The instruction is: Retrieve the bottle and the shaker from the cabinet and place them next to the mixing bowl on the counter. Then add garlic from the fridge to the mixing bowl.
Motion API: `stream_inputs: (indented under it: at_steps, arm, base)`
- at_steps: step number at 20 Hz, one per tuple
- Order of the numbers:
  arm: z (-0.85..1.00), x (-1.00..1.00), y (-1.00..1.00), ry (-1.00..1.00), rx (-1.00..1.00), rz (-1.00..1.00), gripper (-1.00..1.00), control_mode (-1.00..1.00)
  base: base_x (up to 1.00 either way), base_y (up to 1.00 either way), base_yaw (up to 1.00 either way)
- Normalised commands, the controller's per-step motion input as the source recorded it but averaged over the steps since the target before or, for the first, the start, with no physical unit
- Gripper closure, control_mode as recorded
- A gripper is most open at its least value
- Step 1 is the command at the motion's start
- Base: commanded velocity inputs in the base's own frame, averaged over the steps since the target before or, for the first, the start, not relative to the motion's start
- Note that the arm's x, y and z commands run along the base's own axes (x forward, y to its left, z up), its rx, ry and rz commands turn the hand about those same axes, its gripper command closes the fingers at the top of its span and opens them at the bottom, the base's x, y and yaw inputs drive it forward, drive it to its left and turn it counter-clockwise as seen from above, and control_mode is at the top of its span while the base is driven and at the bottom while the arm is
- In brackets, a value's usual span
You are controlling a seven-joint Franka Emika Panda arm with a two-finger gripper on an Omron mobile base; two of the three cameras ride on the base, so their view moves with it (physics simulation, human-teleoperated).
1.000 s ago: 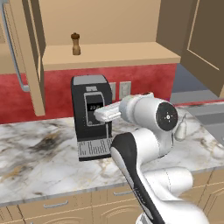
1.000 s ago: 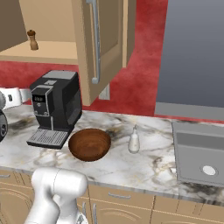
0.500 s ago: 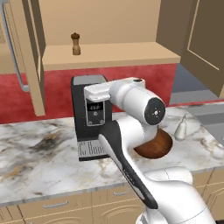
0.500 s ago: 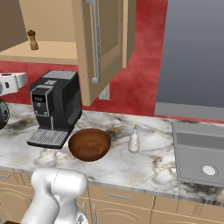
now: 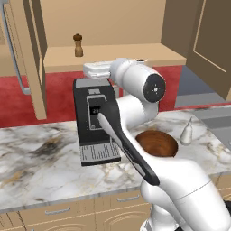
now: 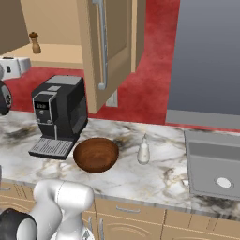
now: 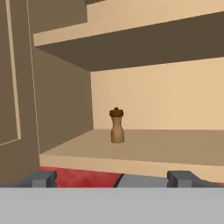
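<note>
The marble counter [image 6: 154,176] carries a coffee machine [image 6: 58,115], the empty mixing bowl [image 6: 96,154] and, just right of it, the bottle [image 6: 143,150], while the shaker [image 7: 117,126] stands alone on the open cabinet [image 7: 144,146] shelf, well beyond the spread-open, empty gripper [image 7: 113,178]

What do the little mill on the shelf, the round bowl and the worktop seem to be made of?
The shaker looks like turned wood, plain brown with a darker knob and a matte finish. The mixing bowl also looks wooden: dark reddish-brown, with a slight sheen inside. The counter looks like polished marble, white-grey with dark and golden veins. All of it is rendered, so these are looks only.
</note>
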Motion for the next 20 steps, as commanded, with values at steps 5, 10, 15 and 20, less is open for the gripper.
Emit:
stream_inputs:
  at_steps: [5,10,15,20]
  arm:
    - [0.01,0.09,0.03,0.05,0.0,-0.01,-1.0,-1.0]
    - [0.0,0.05,0.0,0.0,0.0,0.0,-1.0,-1.0]
    - [0.0,0.13,0.0,0.01,0.0,0.0,-1.0,-1.0]
    - [0.15,0.34,0.04,0.03,0.0,0.0,-1.0,-1.0]
  base:
    - [0.0,0.0,0.0]
    - [0.0,0.0,0.0]
    - [0.0,0.0,0.0]
    - [0.0,0.0,0.0]
